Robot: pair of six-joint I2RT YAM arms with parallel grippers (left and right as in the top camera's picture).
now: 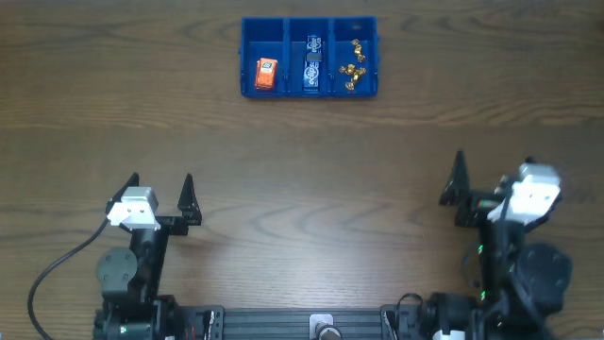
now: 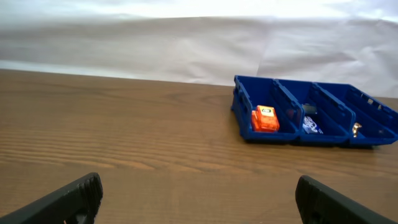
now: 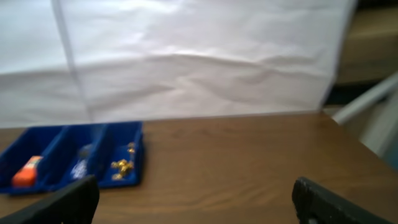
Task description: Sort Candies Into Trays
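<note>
Top view: the left gripper [image 1: 160, 186] and the right gripper [image 1: 494, 175] both have their fingers spread wide, gripping nothing. The blue tray [image 1: 243, 57] sits well ahead of them, between the two. It holds an orange candy [image 1: 266, 74] in the compartment toward the left gripper, blue-wrapped candies [image 1: 312, 71] in the middle, and gold candies [image 1: 353, 68] toward the right gripper.

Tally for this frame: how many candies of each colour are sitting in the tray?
Orange candy: 1
Blue-and-white candies: at least 2
Gold candies: at least 3, too small to separate surely
Total: at least 6, all inside the blue tray, one colour to a compartment.
</note>
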